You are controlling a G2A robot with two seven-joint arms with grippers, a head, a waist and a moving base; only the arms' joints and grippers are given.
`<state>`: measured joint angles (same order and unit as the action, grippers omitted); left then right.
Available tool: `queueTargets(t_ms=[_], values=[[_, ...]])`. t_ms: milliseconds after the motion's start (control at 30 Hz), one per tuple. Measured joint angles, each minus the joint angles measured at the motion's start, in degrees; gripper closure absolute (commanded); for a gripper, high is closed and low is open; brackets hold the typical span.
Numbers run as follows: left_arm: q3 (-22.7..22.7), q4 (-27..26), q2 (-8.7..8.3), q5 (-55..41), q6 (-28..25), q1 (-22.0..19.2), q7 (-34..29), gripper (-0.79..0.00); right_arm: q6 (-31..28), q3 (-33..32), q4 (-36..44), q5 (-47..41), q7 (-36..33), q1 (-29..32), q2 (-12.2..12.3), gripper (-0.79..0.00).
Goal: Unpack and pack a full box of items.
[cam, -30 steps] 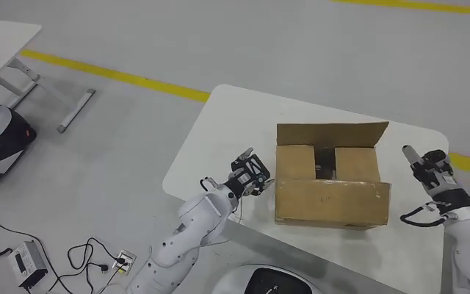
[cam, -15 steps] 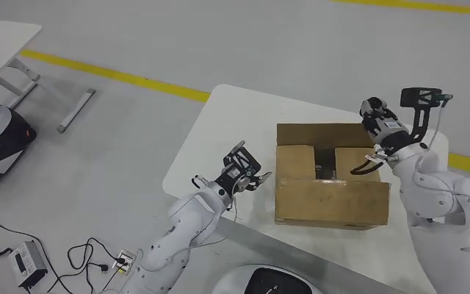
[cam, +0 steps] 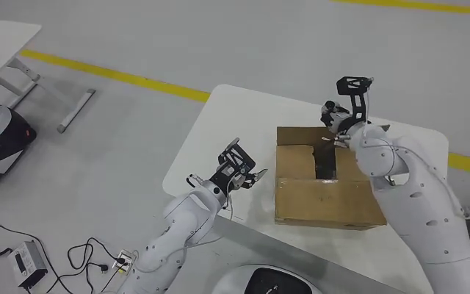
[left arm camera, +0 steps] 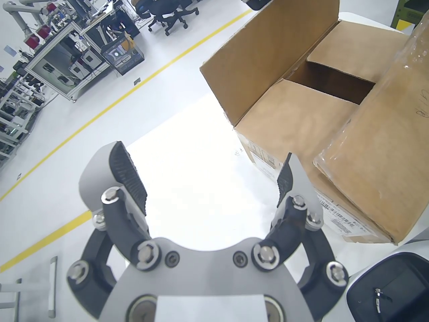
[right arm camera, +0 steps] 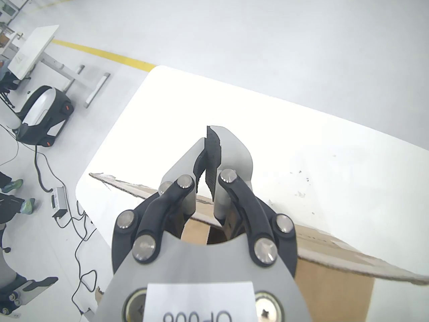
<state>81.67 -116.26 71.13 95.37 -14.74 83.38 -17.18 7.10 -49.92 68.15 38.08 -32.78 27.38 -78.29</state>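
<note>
**Robotics lab floor**

A glossy pale grey floor [cam: 220, 44] carries a painted yellow line [cam: 110, 73] at 10 o'clock in the top view. Toward 11 o'clock, the left wrist view shows black swivel office chairs [left arm camera: 167, 14], aluminium-frame benches of electronics [left arm camera: 83, 58] and grey robot arms with red joints [left arm camera: 50, 7].

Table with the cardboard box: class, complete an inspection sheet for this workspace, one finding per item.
Surface: white table, rounded corners.
Job's things: cardboard box, far flap upright, inner flaps folded in with a dark gap between; contents hidden.
Clutter: nothing seen.
Grippers: left claw open, beside the box; right claw shut, at the far flap's top edge.
Cables: power brick with cables on the floor.
Surroundings: yellow floor line, second table.
</note>
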Motion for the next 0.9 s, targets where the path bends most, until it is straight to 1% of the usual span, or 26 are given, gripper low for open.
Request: queueTargets(t_ms=[100, 200, 467, 567, 733, 900], values=[[0.00, 0.00, 0.00, 0.00, 0.00, 0.00, 0.00, -0.785, -0.75, -0.81, 0.54, -0.22, -1.27, 1.18, 0.19, 0.000], [0.00, 0.00, 0.00, 0.00, 0.00, 0.00, 0.00, -0.785, -1.45, -2.16, 2.84, 0.57, -2.65, 3.25, 0.78, 0.000], [-0.11, 0.14, 0.00, -0.28, -0.10, 0.21, 0.68, -0.785, -2.58, -6.97, 13.73, 3.30, -7.49, 12.93, 3.06, 0.000], [-0.17, 0.36, -0.05, -1.20, -0.98, 0.39, 0.82, -0.785, -2.70, -8.09, 17.24, 4.53, -8.96, 16.90, 3.73, 0.000], [-0.19, 1.36, -0.12, -3.35, -2.66, 0.41, -0.96, -0.785, -3.10, -8.63, 21.57, 6.29, -8.83, 23.15, 4.40, 0.000], [-0.60, 3.29, -0.03, -5.28, -2.32, -0.36, -4.34, -0.785, -3.59, -7.90, 22.80, 8.54, -7.36, 26.99, 4.60, 0.000]])
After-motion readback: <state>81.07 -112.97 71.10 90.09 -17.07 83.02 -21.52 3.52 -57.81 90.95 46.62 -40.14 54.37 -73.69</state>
